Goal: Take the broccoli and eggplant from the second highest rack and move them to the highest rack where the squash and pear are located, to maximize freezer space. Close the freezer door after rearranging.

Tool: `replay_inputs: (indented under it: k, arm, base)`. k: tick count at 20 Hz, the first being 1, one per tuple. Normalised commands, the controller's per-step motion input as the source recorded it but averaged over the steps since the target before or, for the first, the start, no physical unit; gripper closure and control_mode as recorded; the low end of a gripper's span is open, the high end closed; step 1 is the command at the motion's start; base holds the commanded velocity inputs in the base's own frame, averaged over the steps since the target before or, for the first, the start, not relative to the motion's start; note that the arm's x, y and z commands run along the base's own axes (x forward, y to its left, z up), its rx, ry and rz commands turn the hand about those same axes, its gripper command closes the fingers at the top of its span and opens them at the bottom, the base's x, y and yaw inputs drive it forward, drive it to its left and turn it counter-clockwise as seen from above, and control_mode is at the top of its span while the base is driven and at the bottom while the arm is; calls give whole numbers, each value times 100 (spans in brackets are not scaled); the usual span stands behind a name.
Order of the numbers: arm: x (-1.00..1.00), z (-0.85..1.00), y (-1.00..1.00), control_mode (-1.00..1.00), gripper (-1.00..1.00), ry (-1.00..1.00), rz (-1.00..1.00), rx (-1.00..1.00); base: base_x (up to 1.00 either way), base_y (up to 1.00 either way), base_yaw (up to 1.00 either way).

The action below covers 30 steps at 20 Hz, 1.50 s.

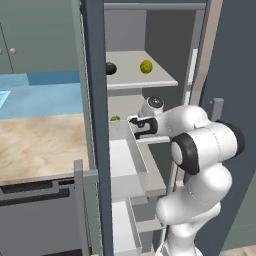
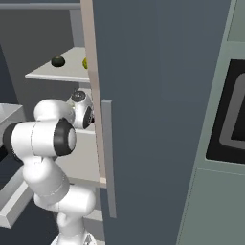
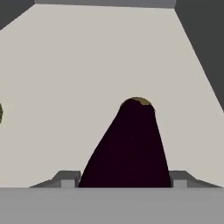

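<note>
**Op:** I have the gripper (image 3: 120,181) reaching into the second rack (image 3: 87,65). The eggplant (image 3: 131,144) lies lengthwise between the fingertips (image 3: 68,179), stem end at 12 o'clock, fat end toward me. Jaws are apart with one tip either side of it; I can't tell if they touch it.

**Eng:** Centred?

**Op:** Roughly, though it sits a bit toward 1 o'clock. I close slowly on the fat part, since it looks smooth and tapered and will likely squirt forward if I pinch near the stem.

**Eng:** Broccoli?

**Op:** I think that's the green bit at the 9 o'clock edge, well apart. It's too cropped to be sure.

**Eng:** Target?

**Op:** Top rack (image 1: 150,80). The squash (image 1: 111,68) and pear (image 1: 146,66) sit near its front, so I lift clear of the lip first.
</note>
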Motion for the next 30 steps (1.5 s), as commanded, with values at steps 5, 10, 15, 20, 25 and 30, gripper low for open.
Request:
replay_inputs:
  k: [5, 10, 15, 20, 25, 30]
  arm:
    - [-72, 11, 0, -100, 100, -11, 0, 0]
    - [-100, 47, -2, -100, 100, -9, 0, 0]
    - [-100, 98, -16, -100, 100, 0, 0, 9]
    - [-100, 100, -20, -100, 100, 6, 0, 8]
    - [-98, 100, -10, -100, 100, 17, 1, 0]
    - [-68, 100, 0, -100, 100, 11, 0, 0]
  base:
    - [0, 0, 0]
    - [0, 0, 0]
    - [0, 0, 0]
    - [0, 0, 0]
    - [0, 0, 0]
    - [0, 0, 0]
